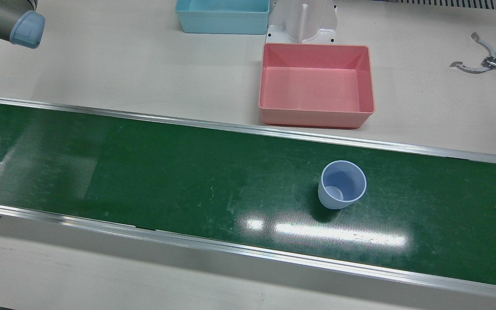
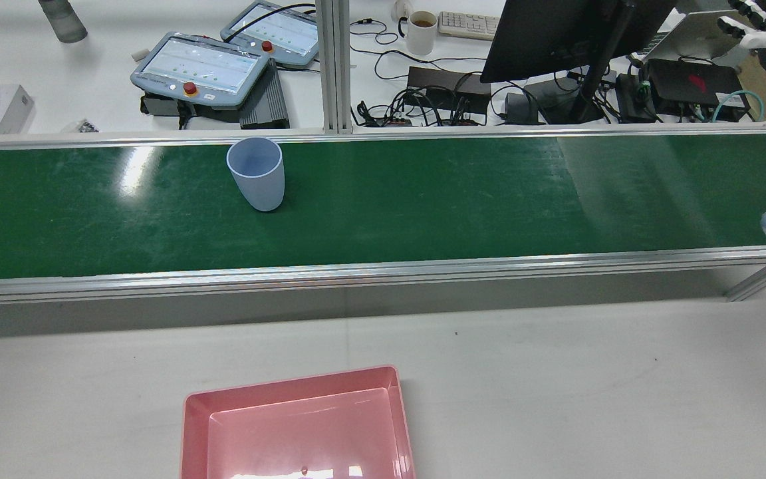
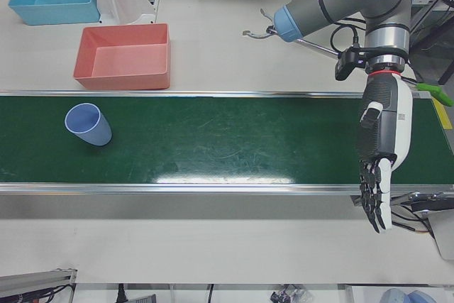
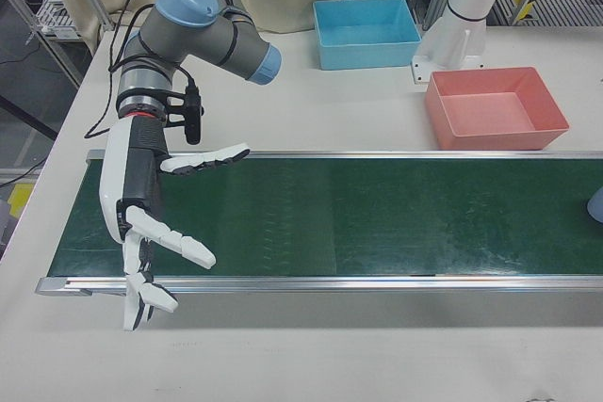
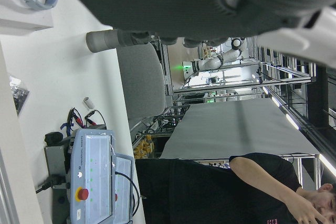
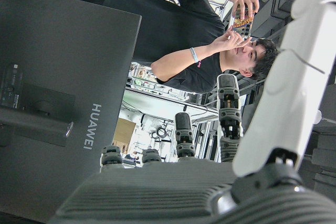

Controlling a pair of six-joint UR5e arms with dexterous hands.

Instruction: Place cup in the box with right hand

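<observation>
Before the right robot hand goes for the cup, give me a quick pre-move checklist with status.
1. Cup upright on the green belt, mouth up: ok.
2. Right robot hand empty, fingers spread: ok.
3. Right robot hand near the cup: not ok; it hangs at the opposite end of the belt.
4. Pink box empty and open, on the table beside the belt: ok.
5. Left robot hand clear of the cup and box: ok; it hangs over the belt, near its other end.
6. Belt stopped: cannot tell from stills.
</observation>
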